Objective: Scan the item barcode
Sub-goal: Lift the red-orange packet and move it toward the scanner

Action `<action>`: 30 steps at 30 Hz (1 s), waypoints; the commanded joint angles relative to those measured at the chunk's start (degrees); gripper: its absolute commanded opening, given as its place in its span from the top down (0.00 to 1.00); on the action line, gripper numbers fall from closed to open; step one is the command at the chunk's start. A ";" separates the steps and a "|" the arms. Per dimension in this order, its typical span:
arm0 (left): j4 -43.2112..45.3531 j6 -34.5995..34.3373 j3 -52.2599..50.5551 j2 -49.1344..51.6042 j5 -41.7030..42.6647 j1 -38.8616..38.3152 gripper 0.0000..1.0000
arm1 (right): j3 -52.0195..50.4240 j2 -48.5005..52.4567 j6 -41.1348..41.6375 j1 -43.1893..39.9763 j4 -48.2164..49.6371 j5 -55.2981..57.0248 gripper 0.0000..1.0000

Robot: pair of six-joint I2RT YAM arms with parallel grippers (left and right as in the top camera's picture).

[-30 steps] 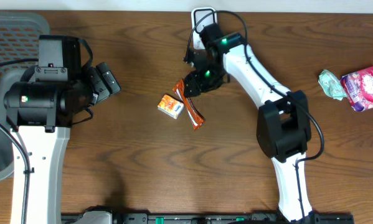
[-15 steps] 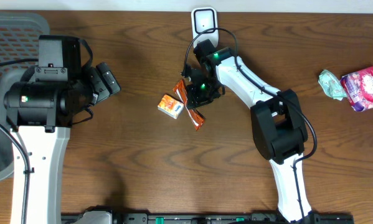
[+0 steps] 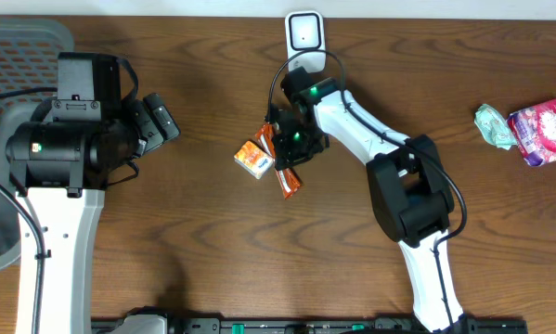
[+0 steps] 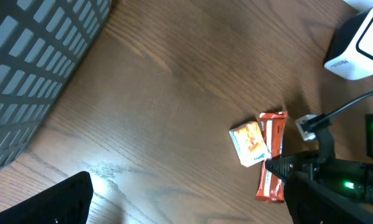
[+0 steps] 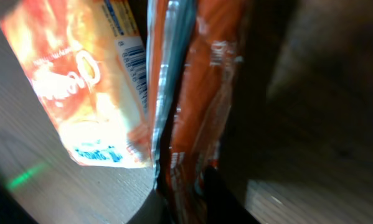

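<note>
One basket (image 3: 18,46): grey mesh, at the far left of the brown tabletop (image 3: 203,250).
Left end effector (image 3: 159,121): spread wide, gripping nothing, just right of the basket and well apart from the snacks.
Orange box (image 3: 254,158): small, lying flat near the middle of the tabletop, touching the left edge of the bar; barcode visible on it in the right wrist view.
Orange snack bar (image 3: 291,182): the item to scan; long wrapper lying slantwise just right of the box, middle under the right arm's tip, lower end free.
Right end effector (image 3: 288,151): narrow, pinched on the bar's wrapper, seen crumpled edge-on in the wrist view.
Scanner (image 3: 304,31): white, upright at the back edge, near the bar but apart from it.
Green wrapper (image 3: 492,125): crumpled, far right.
Pink packet (image 3: 542,130): just beside the green wrapper, at the right edge.
</note>
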 commanded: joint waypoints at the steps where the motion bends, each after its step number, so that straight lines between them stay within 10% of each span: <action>1: -0.22 0.79 0.26 0.22 -0.74 0.22 0.02 | -1.05 -1.49 0.68 0.28 0.26 1.36 0.99; 9: -0.22 0.79 0.24 0.22 -0.74 0.22 0.02 | 3.96 -1.53 2.64 -1.40 -3.74 9.55 0.99; 19: -0.20 0.79 0.24 0.22 -0.74 0.22 0.02 | 11.19 -1.49 20.87 0.57 -12.15 63.95 0.99; 30: -0.22 0.79 0.24 0.22 -0.74 0.22 0.02 | -1.81 -1.44 26.91 1.33 -4.76 68.28 0.99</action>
